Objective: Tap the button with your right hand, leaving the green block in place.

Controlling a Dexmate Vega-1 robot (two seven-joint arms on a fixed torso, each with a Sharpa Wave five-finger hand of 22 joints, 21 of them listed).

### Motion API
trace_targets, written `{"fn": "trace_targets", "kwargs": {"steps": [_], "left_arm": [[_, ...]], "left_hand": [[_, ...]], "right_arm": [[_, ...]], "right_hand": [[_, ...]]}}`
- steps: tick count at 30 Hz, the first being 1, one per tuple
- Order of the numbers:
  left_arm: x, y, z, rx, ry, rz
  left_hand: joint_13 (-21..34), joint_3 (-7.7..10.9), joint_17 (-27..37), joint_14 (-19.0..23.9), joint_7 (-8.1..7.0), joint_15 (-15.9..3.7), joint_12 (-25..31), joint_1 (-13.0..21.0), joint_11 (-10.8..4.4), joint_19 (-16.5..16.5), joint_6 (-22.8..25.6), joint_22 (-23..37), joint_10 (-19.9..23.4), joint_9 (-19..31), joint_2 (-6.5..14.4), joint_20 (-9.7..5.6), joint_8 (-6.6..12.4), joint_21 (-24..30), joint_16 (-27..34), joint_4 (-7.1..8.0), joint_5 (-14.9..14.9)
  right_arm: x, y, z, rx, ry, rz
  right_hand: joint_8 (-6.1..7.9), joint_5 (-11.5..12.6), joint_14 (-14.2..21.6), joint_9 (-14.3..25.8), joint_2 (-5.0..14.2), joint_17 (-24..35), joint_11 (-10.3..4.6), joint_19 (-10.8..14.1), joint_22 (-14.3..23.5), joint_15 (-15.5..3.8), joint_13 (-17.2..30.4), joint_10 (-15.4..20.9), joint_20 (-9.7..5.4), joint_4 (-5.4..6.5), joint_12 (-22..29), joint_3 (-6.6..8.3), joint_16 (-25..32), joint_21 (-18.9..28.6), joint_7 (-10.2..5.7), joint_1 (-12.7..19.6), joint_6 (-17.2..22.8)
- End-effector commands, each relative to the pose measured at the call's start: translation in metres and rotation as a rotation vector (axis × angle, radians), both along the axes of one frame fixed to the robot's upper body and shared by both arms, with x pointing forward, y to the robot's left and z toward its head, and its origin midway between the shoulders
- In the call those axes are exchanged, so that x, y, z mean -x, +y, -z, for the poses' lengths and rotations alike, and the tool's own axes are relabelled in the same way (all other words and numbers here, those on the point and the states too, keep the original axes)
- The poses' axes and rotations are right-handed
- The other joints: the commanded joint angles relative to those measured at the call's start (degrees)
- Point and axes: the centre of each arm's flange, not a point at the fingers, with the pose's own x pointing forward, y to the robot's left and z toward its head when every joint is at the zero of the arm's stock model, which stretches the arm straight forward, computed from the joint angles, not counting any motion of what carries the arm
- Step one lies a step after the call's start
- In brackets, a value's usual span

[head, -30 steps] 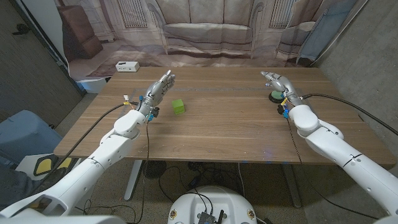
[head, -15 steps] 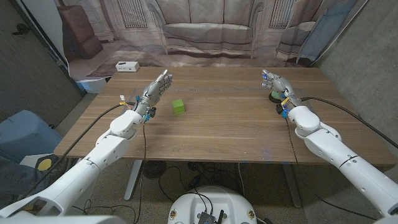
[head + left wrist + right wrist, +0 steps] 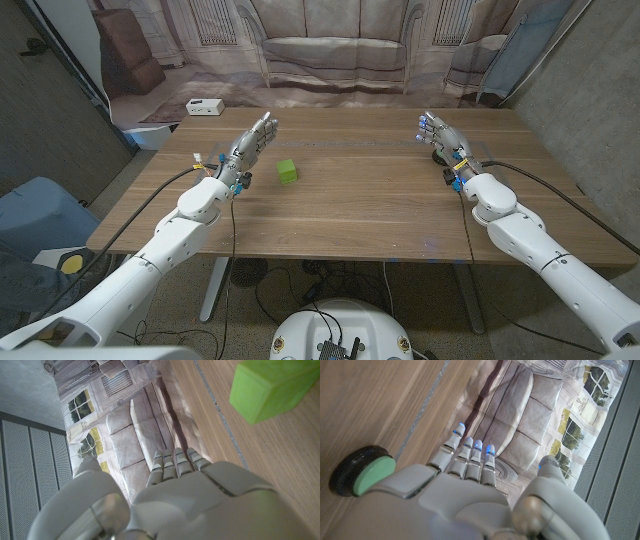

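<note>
Standing on the wooden table (image 3: 340,205), the small green cube-shaped block (image 3: 287,171) sits toward the ten o'clock part of the tabletop, upright on one face, with nothing touching it. The left wrist view shows the same block (image 3: 272,387) resting on the wood grain past the fingertips of the left hand.

The left hand (image 3: 250,146), silver-grey and jointed, is at the nine o'clock side of the block, near it but apart. Its fingers (image 3: 176,462) are extended side by side and released, grasping nothing.

The round button with a green top and black base (image 3: 364,476) sits toward the two o'clock part of the tabletop, well apart from the block. In the head view the button (image 3: 440,155) is largely covered by the right hand, with a dark edge of the base visible beside it.

The right hand (image 3: 445,138) is positioned over the button. Its fingers (image 3: 470,457) are straight and released, grasping nothing, with blue lights at the tips. The hand is not touching the button top.

A small white box (image 3: 204,107) lies on the eleven o'clock corner of the table, in front of a printed backdrop of a sofa (image 3: 330,50).
</note>
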Motion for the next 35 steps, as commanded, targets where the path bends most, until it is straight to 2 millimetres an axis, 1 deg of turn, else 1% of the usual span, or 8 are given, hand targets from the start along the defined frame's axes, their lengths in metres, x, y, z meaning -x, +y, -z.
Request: {"fn": "trace_targets", "kwargs": {"steps": [1,12,26,35], "left_arm": [[-0.0006,-0.0023,0.0033,-0.002,-0.004,0.008],[0.0000,-0.0008,0.0058,0.017,-0.012,0.013],[0.0013,-0.0010,0.0073,0.015,-0.011,0.013],[0.0026,-0.0019,0.0080,0.013,-0.015,0.017]], "left_hand": [[0.14,0.22,0.09,-0.14,-0.11,-0.06,0.03,0.08,-0.19,0.41,0.13,0.29,0.02,0.25,0.36,0.37,0.09,-0.22,0.15,-0.44,-0.21],[0.14,0.21,0.10,-0.10,-0.13,0.00,0.04,0.05,-0.29,0.40,0.15,0.29,0.04,0.25,0.38,0.39,0.10,-0.29,0.17,-0.49,-0.21],[0.14,0.18,0.10,-0.19,-0.05,0.05,0.03,0.01,-0.30,0.41,0.20,0.29,0.01,0.25,0.40,0.39,0.12,-0.38,0.13,-0.55,-0.21],[0.14,0.17,0.10,-0.17,-0.03,0.00,0.04,-0.02,-0.32,0.44,0.25,0.29,0.04,0.25,0.43,0.37,0.14,-0.42,0.15,-0.60,-0.21]], "right_arm": [[-0.0055,-0.0002,0.0148,-0.073,-0.002,-0.070],[-0.0042,-0.0014,0.0184,-0.090,-0.009,-0.074],[-0.0030,-0.0034,0.0221,-0.072,0.014,-0.056],[-0.0026,-0.0004,0.0241,-0.062,0.019,-0.051]], "right_hand": [[-0.25,-0.21,0.36,0.14,-0.23,0.32,0.15,0.42,0.12,0.17,-0.06,0.13,-0.08,-0.18,-0.12,-0.32,-0.07,0.36,0.03,-0.51,-0.17],[-0.25,-0.22,0.65,0.12,-0.45,0.26,0.10,0.70,0.11,0.19,-0.09,0.32,-0.04,-0.30,-0.09,-0.38,-0.04,0.41,0.00,-0.49,-0.14],[-0.22,-0.19,0.68,0.11,-0.49,0.23,0.05,0.73,0.11,0.30,-0.10,0.39,0.17,-0.35,-0.11,-0.38,-0.10,0.36,-0.03,-0.48,-0.03],[-0.20,-0.18,0.66,0.11,-0.44,0.22,-0.02,0.73,0.12,0.36,-0.12,0.37,0.25,-0.35,-0.14,-0.35,-0.14,0.32,-0.07,-0.50,0.03]]}}
